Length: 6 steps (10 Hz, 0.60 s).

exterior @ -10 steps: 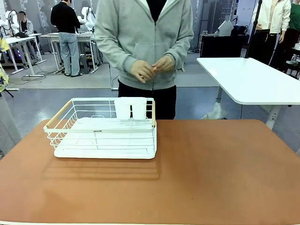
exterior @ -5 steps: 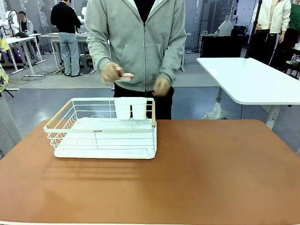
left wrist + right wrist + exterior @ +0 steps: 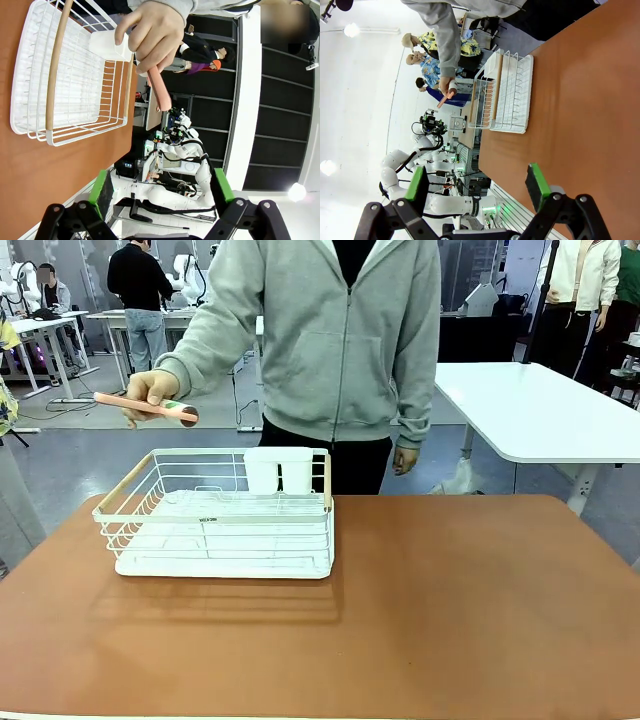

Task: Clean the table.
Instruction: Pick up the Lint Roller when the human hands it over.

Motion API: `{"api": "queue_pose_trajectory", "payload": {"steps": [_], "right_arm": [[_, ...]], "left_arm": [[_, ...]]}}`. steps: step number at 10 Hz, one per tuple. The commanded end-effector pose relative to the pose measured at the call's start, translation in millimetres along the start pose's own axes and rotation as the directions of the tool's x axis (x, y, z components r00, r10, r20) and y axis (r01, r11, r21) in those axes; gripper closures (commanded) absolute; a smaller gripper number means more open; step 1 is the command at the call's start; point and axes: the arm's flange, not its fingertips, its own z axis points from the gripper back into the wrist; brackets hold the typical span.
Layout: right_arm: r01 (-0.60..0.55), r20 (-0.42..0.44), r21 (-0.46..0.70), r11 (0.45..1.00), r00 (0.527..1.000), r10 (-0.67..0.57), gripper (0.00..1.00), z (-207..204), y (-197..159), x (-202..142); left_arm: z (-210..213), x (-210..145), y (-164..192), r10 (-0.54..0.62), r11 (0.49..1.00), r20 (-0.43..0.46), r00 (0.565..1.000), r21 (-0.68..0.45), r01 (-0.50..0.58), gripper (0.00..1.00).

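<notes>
Front view, read as a clock face. The worktop (image 3: 450, 600), reddish-brown with rounded corners, fills the near field from 3 through 6 to 9 o'clock. On it, toward 10 o'clock, stands 1 white wire dish rack (image 3: 220, 530) with pale wooden handles. A white 2-cup caddy (image 3: 280, 470) hangs at the rack's far edge.

At 12 o'clock, across the worktop from me, I see a person in a grey zip hoodie (image 3: 340, 340). One hand (image 3: 152, 390) is stretched out toward 10 o'clock, held up clear of the rack near its far left corner. It grips a slender pink stick (image 3: 135, 403) with a dark tip, lying almost level; I cannot tell what the item is. The other hand (image 3: 404, 458) hangs at the person's side. A white-topped table (image 3: 540, 410) stands beyond at 2 o'clock.

Left wrist view: the left gripper (image 3: 162, 189) has its jaws spread wide, holding nothing, with the rack and the raised hand ahead at 11 o'clock.

Right wrist view: the right gripper (image 3: 476, 186) likewise has wide, empty jaws, above the bare worktop, well apart from the rack at 12 o'clock.
</notes>
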Motion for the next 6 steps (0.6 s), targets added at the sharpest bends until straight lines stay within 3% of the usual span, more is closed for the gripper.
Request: {"api": "queue_pose_trajectory", "payload": {"steps": [1,6], "right_arm": [[-0.003,0.004,0.014,1.0,1.0,0.003,0.0,-0.7,2.2,1.2],[-0.003,0.004,0.014,1.0,1.0,0.003,0.0,-0.7,2.2,1.2]], "left_arm": [[2.6,-3.5,-2.3,-0.014,1.0,-0.009,1.0,-0.012,0.014,0.0],[2.6,-3.5,-2.3,-0.014,1.0,-0.009,1.0,-0.012,0.014,0.0]]}}
